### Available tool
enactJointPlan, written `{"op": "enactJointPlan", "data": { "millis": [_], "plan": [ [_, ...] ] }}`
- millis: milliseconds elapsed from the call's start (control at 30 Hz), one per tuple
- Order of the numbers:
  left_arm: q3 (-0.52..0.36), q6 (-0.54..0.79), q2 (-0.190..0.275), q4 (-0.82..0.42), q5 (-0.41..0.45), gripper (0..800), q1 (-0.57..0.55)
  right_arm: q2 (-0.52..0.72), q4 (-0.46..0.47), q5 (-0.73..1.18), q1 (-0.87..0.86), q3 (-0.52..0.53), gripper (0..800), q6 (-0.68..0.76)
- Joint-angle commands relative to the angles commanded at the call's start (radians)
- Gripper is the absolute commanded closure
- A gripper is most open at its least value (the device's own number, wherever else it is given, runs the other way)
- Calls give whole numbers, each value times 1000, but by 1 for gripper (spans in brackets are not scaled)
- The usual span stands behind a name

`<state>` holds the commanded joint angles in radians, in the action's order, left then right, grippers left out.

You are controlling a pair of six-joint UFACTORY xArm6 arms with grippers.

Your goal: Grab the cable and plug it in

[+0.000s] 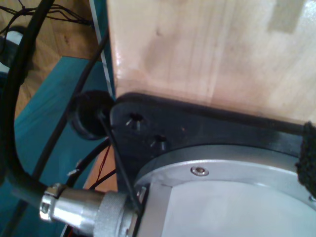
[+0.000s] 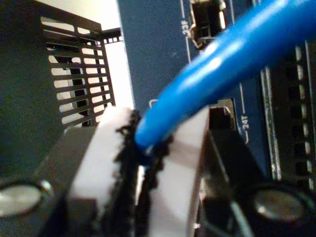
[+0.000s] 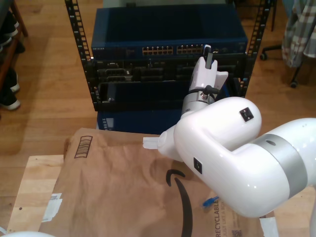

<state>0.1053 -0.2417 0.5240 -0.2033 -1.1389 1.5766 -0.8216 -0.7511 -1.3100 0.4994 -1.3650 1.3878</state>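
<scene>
**Operator:** What was the overall layout at this point?

**Technician:** A rack [image 3: 74, 49] stood on the wooden floor. It held a blue switch [image 3: 168, 42] with a row of ports [image 3: 190, 50] along its front. In the foreground of the exterior view a brown paper sheet [image 3: 113, 182] covered a wooden table [image 3: 34, 182]. One white arm [image 3: 232, 153] reached from the exterior view's right toward the switch face.

**Operator:** Where was the cable?

**Technician:** The cable [image 2: 222, 54] was clamped between the padded fingers [image 2: 106, 163] of my second gripper [image 2: 143, 168], directly in front of the port panel [image 2: 153, 59]. Its plug was hidden from that camera. A short blue length [image 3: 210, 201] also showed on the paper, beneath the arm.

**Operator:** And my first gripper?

**Technician:** It was open. The first wrist view showed a wooden surface [image 1: 207, 54], a black base plate [image 1: 163, 128] and a black robot cable [image 1: 19, 163].

**Operator:** Which step was in hand?

**Technician:** By my reading, the insertion stage: the grasp was complete and the plug sat near the ports. The next move called for opening my second gripper and letting go of the plug.
</scene>
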Motion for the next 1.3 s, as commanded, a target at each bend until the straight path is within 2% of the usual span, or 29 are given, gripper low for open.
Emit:
{"op": "enactJointPlan", "data": {
  "millis": [633,700,833,900,1300],
  "plan": [
    [0,0,0,0,0,0,0,-5,0,2,-3,6,797,0],
    [0,0,0,0,0,0,0,-5,0,0,-2,11,757,0],
    [0,0,0,0,0,0,0,-2,2,-2,5,35,581,-3],
    [0,0,0,0,0,1,0,-2,-2,-3,11,43,537,-3],
    [0,0,0,0,0,0,0,6,-2,-3,11,49,531,-3]
  ]
}}
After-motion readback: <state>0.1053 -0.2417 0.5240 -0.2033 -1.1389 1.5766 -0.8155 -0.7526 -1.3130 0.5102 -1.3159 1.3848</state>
